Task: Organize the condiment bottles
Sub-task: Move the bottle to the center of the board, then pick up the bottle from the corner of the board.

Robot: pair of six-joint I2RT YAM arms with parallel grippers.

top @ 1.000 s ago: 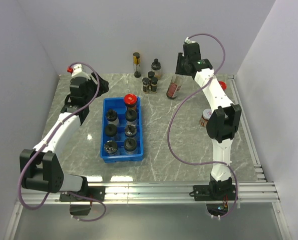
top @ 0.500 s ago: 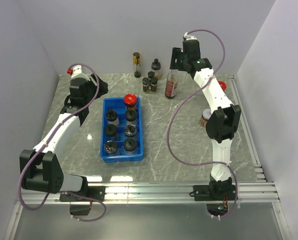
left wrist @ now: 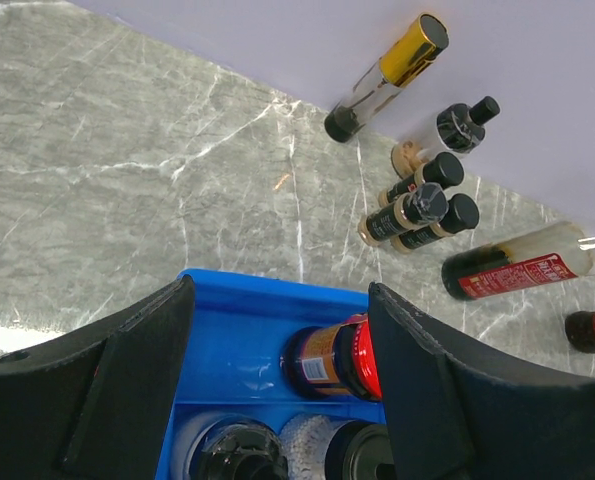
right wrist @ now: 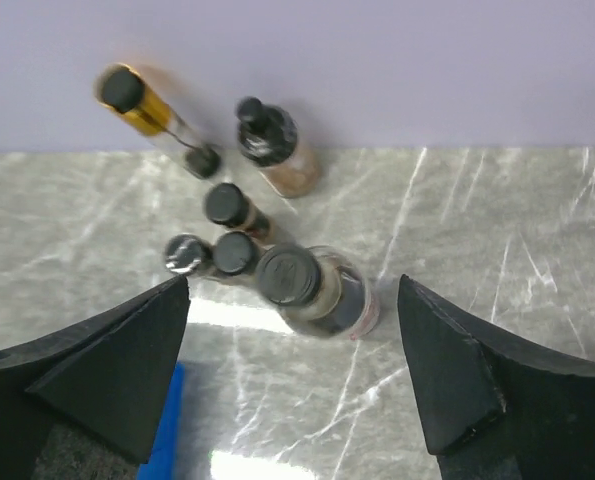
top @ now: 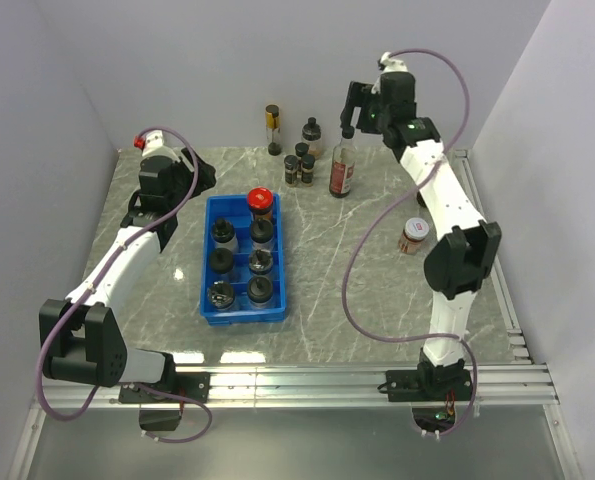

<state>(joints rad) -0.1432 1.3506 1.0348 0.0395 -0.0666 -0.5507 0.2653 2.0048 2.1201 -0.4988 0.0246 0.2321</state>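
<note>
a: why does the left end effector (left wrist: 279, 295) hang over the far end of the blue tray (top: 205, 255)?
b: parked, i'd judge. its fingers are spread wide and hold nothing. below it the red-capped jar (left wrist: 342, 355) fills one far compartment, and the one beside it is bare. six black-capped jars (top: 260, 262) fill the rest.
a: and the back row?
b: a tall yellow-banded bottle (top: 273, 128) and some small black-capped bottles (top: 299, 168) stand near the wall, not yet sorted. right of them the red-labelled sauce bottle (top: 342, 170) stands upright. the right end effector (right wrist: 292, 285) is just above its cap, fingers wide, gripping nothing.
a: further right?
b: two jars, well apart from the others.
a: the setting?
b: a grey marbled surface (top: 377, 290), with plain pale walls (top: 177, 60) on three sides.
</note>
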